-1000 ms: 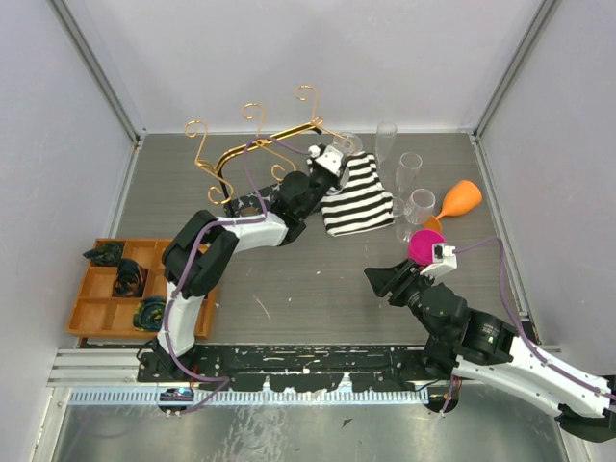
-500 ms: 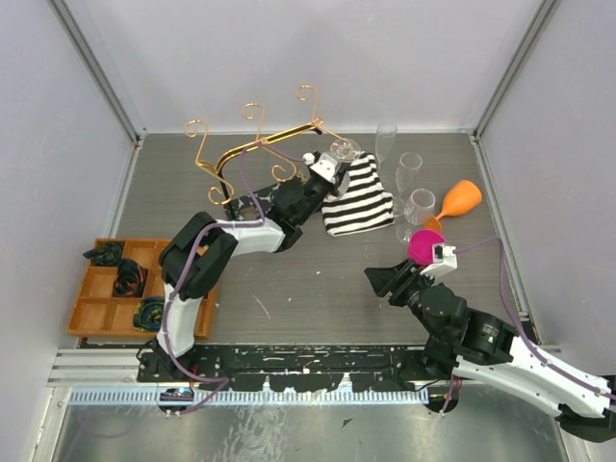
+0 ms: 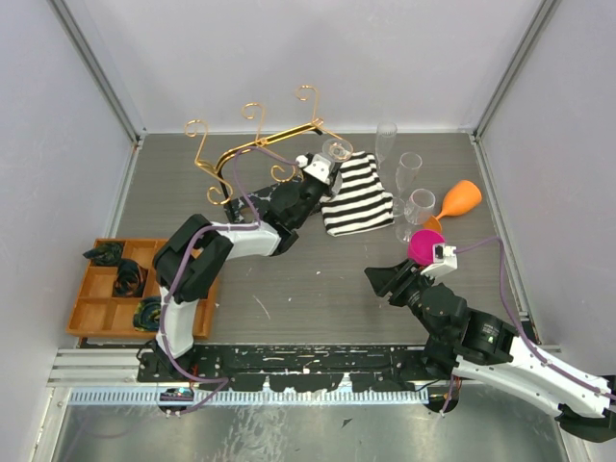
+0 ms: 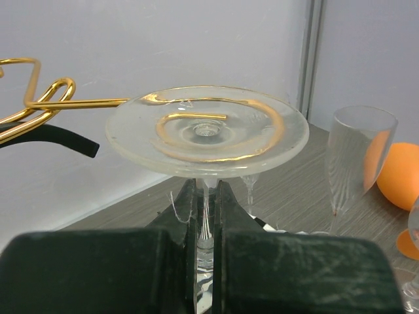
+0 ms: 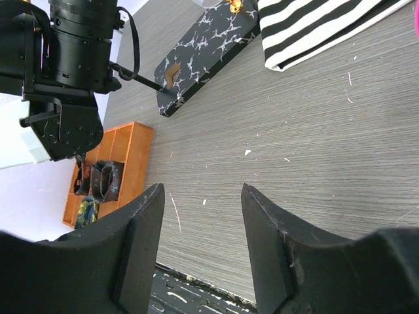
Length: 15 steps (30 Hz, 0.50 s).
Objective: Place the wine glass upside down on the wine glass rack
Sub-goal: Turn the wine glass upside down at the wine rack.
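Note:
My left gripper is shut on the stem of a clear wine glass, held upside down with its round foot on top. In the left wrist view my gripper pinches the stem, and a gold curled hook of the wine glass rack shows through and just behind the foot. In the top view the glass's foot sits at the right end of the gold rack. The rack's black marbled base shows in the right wrist view. My right gripper is open and empty over the table.
A black-and-white striped cloth lies right of the rack. Several clear glasses, an orange cup and a pink cup stand at the right. An orange tray with dark items sits at the left.
My left gripper has moved the glass a little left and to the front, toward the rack's right-hand hook. The right arm has not moved.

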Tool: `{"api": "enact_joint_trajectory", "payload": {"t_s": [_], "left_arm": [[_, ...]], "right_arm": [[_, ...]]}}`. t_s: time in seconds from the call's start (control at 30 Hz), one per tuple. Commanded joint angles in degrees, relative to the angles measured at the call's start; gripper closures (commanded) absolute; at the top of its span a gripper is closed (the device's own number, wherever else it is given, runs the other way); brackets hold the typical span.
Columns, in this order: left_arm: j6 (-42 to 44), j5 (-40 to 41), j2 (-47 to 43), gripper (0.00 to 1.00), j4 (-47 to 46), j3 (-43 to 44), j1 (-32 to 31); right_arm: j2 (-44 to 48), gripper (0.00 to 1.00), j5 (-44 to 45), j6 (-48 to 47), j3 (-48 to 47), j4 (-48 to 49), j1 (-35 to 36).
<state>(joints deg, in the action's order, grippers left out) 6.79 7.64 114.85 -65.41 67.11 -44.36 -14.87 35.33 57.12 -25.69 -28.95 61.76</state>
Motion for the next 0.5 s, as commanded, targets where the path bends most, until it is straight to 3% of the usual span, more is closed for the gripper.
{"api": "enact_joint_trajectory", "payload": {"t_s": [0.0, 0.27, 0.47], "left_arm": [[1.5, 5.2, -2.5, 1.00, -4.0, -0.8, 0.1], [1.7, 8.1, -1.2, 0.91, -3.1, 0.5, 0.1], [1.9, 9.3, -0.9, 0.68, -3.1, 0.4, 0.1]], "right_arm": [[0.1, 0.44, 1.5, 0.5, -0.7, 1.3, 0.0], [1.0, 0.44, 1.7, 0.5, -0.7, 0.5, 0.0], [1.3, 0.44, 1.9, 0.5, -0.6, 0.3, 0.0]]}}
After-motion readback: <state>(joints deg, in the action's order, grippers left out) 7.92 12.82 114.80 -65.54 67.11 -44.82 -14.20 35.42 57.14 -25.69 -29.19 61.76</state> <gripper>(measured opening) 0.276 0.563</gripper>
